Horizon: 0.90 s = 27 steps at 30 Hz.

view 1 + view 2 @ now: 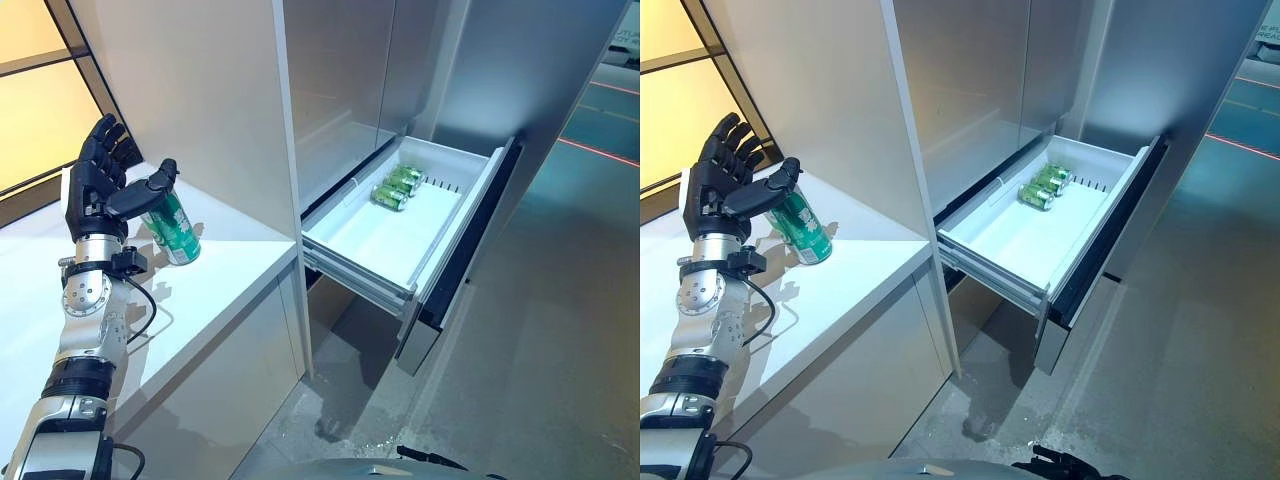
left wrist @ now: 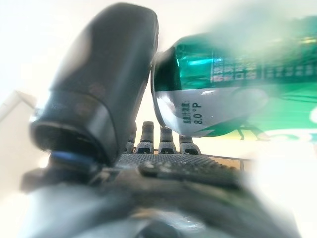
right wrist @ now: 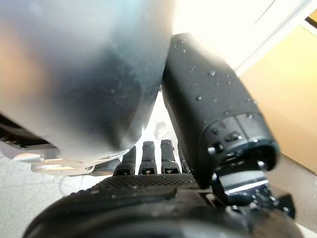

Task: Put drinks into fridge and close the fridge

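Left hand (image 1: 100, 185) stands spread beside the green aluminium drink can (image 1: 172, 228) upright on the white counter (image 1: 230, 270), thumb touching its top; fingers should wrap the can's body before lifting toward the open white fridge drawer (image 1: 380, 245).

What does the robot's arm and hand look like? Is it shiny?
The left arm is shiny silver-grey metal in rounded segments with black bands and a thin black cable looping beside it. The left robot hand is matte black with ridged fingers. The right robot hand is black too, speckled with droplets.
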Available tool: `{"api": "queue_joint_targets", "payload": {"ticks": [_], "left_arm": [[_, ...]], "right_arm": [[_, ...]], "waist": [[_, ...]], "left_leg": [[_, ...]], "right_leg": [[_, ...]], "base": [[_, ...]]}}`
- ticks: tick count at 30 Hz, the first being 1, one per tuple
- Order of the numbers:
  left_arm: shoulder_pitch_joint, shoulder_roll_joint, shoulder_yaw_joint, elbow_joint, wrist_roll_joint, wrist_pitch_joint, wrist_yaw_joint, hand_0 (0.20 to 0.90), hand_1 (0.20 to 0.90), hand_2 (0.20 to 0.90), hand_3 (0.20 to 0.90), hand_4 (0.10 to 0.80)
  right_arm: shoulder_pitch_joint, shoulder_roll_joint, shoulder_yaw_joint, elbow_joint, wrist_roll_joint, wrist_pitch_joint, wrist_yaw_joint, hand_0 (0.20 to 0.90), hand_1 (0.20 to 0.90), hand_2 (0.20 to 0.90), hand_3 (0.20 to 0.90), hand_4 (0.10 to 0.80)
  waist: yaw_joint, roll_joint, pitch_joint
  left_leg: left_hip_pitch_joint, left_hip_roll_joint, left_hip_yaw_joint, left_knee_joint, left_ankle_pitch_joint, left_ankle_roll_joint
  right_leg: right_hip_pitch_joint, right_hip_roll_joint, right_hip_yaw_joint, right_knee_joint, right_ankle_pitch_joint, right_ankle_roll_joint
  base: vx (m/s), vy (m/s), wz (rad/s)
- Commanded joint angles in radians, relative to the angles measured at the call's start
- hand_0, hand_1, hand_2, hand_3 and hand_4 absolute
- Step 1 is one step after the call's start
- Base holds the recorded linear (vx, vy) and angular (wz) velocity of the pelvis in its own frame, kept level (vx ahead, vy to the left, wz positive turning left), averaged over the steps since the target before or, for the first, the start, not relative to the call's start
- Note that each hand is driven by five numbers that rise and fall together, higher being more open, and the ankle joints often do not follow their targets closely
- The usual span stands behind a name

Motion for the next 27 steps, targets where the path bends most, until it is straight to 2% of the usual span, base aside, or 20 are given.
{"api": "queue_joint_targets", "payload": {"ticks": [1, 10, 17, 27], "left_arm": [[-0.05, 0.002, 0.069, -0.064, 0.05, -0.055, 0.004, 0.9, 0.9, 0.9, 0.9, 0.8], [-0.06, 0.012, 0.056, -0.068, 0.033, 0.006, -0.051, 0.9, 0.9, 0.9, 0.9, 0.8], [-0.058, 0.027, 0.06, -0.05, 0.035, 0.042, -0.044, 0.9, 0.9, 0.9, 0.9, 0.8], [-0.066, 0.028, 0.061, -0.066, -0.007, 0.025, -0.066, 0.9, 0.9, 0.9, 0.9, 0.8]], "right_arm": [[-0.002, -0.009, 0.001, 0.028, -0.017, 0.021, 0.024, 0.9, 0.9, 0.9, 0.9, 0.8], [-0.003, -0.012, -0.001, 0.025, -0.015, 0.023, 0.026, 0.9, 0.9, 0.9, 0.9, 0.8], [0.002, -0.014, -0.004, 0.017, -0.014, 0.025, 0.023, 0.9, 0.9, 0.9, 0.9, 0.8], [0.005, -0.013, -0.002, 0.003, -0.008, 0.032, 0.021, 0.9, 0.9, 0.9, 0.9, 0.8]], "waist": [[0.018, 0.024, 0.008], [0.015, 0.026, 0.012], [0.011, 0.029, 0.013], [0.01, 0.025, 0.014]], "left_leg": [[0.085, -0.049, 0.021, 0.019, -0.19, 0.049], [0.086, -0.048, 0.027, 0.021, -0.19, 0.049], [0.084, -0.049, 0.03, 0.026, -0.192, 0.05], [0.084, -0.048, 0.03, 0.023, -0.191, 0.05]], "right_leg": [[-0.109, -0.036, -0.028, 0.042, 0.07, 0.091], [-0.109, -0.036, -0.026, 0.043, 0.071, 0.093], [-0.11, -0.037, -0.024, 0.044, 0.071, 0.093], [-0.11, -0.036, -0.021, 0.041, 0.073, 0.094]], "base": [[0.0, 0.0, 0.0], [-0.002, 0.0, 0.01], [0.0, 0.0, 0.0], [0.0, 0.0, 0.0]]}}
